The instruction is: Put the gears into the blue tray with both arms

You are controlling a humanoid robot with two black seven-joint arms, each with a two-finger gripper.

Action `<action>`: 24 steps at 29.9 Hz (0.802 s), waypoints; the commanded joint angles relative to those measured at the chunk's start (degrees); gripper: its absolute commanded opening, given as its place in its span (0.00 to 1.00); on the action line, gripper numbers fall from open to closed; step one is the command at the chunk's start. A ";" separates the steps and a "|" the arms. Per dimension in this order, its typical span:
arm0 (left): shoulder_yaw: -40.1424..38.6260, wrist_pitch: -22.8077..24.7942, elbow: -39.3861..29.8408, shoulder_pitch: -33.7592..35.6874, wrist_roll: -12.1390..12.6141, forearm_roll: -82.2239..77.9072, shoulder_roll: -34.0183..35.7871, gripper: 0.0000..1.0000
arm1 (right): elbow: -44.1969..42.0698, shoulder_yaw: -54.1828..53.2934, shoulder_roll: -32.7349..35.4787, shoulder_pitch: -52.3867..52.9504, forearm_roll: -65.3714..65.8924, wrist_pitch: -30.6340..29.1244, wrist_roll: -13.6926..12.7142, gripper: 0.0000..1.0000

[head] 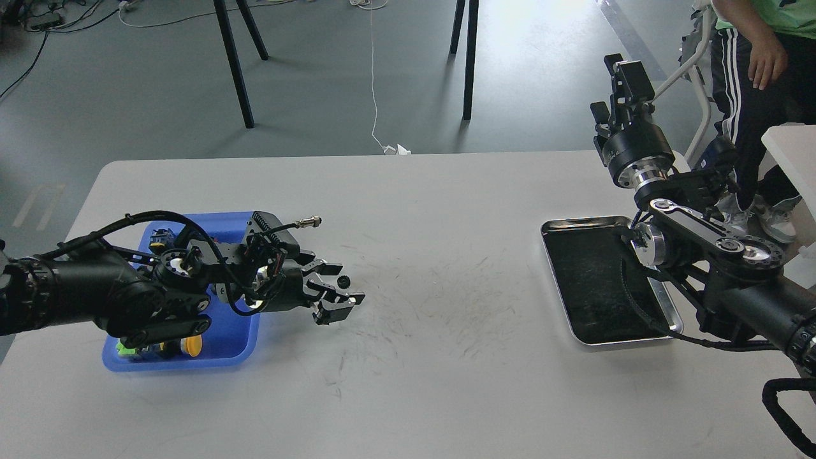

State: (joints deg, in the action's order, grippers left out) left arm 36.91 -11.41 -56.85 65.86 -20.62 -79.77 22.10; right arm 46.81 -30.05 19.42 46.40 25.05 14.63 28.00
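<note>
A tiny black gear (343,281) lies on the white table just right of the blue tray (220,361). My left gripper (336,290) hovers low over the table with its fingers spread, and the gear sits between the fingertips, near the upper one. That gripper is open and holds nothing. My left arm crosses over the blue tray and hides much of its inside. My right gripper (619,73) is raised high past the table's far right edge; it is open, and its fingers can be told apart.
In the blue tray lie coloured push-button switches: yellow (189,345), green (126,349), blue (159,239). A silver metal tray (577,223) with a dark inside sits at the right, under my right arm. A person (758,60) stands at the far right.
</note>
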 commanded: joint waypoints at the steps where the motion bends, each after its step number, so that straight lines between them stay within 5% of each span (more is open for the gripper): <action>1: -0.09 -0.01 0.86 -0.20 -0.03 -0.21 -0.21 0.57 | 0.04 0.00 0.00 -0.17 0.00 -0.04 0.00 0.94; 11: -0.18 -0.01 4.11 -2.05 -0.82 -0.21 -0.56 0.55 | 0.04 0.08 0.00 -0.34 0.09 -0.04 0.00 0.94; 24: -0.26 -0.01 4.12 -1.87 -3.90 -0.21 -0.74 0.31 | 0.13 0.52 -0.09 -0.96 0.09 0.04 0.00 0.94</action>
State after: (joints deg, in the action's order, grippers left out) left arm 36.66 -11.41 -52.66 63.96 -24.35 -79.98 21.48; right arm 46.89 -29.56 19.42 45.76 25.13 14.59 28.00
